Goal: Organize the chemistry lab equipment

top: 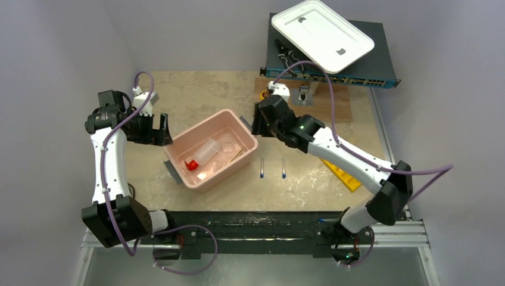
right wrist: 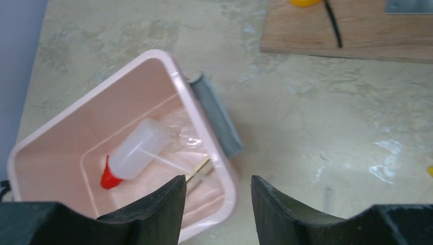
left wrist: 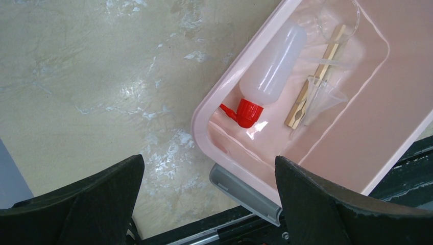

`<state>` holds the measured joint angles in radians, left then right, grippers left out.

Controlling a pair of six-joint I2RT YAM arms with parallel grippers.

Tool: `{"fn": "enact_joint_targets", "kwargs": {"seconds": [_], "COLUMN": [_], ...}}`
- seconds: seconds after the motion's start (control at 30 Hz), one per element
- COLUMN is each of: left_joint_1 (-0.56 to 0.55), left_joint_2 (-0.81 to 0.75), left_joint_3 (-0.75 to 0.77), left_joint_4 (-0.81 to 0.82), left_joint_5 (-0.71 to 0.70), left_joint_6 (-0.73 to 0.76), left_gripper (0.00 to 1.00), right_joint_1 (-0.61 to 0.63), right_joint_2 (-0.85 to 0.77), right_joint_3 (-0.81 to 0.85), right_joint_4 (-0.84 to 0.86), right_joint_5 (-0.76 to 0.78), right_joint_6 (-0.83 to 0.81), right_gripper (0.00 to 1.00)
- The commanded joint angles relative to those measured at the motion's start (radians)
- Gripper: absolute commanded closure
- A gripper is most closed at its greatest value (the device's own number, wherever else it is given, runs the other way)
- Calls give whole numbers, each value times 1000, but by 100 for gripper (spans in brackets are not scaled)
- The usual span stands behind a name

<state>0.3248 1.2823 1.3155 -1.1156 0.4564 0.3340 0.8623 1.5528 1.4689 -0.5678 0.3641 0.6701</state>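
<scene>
While the bottle already lay in the pink bin, two tubes lay on the table, pointing toward the arms' bases, nearest the spread, empty right gripper.

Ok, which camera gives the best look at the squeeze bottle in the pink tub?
Left wrist: the bottle is large and sharp, red nozzle plain. The top view shows it tiny inside the tub; the right wrist shows it whole, but smaller.
</scene>
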Motion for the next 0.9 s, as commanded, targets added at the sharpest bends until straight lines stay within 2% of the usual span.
{"fn": "enact_joint_targets", "kwargs": {"seconds": [0.0,0.17,0.37,0.6,0.87], "left_joint_1": [-1,0,0,-1,-1], "left_joint_2": [-15,-14,-15,-18,-21], "left_joint_3": [9,8,8,2,2], "left_joint_4": [15,13,10,11,9], "left_joint_5": [7,10,3,0,-5], "left_joint_6": [19,20,24,24,25], "left_gripper": [0,0,0,0,0], "right_joint_1": [-33,-37,-37,-46,-56], "right_joint_2": [-85,-134,-145,-113,-6], "right_joint_3": [-169,-394,-555,-625,-623], "right_joint_4": [4,26,70,137,196], "right_joint_5": [43,64,78,82,79], "right_joint_6": [18,84,141,145,130], "right_gripper": [51,52,54,55,58]}}
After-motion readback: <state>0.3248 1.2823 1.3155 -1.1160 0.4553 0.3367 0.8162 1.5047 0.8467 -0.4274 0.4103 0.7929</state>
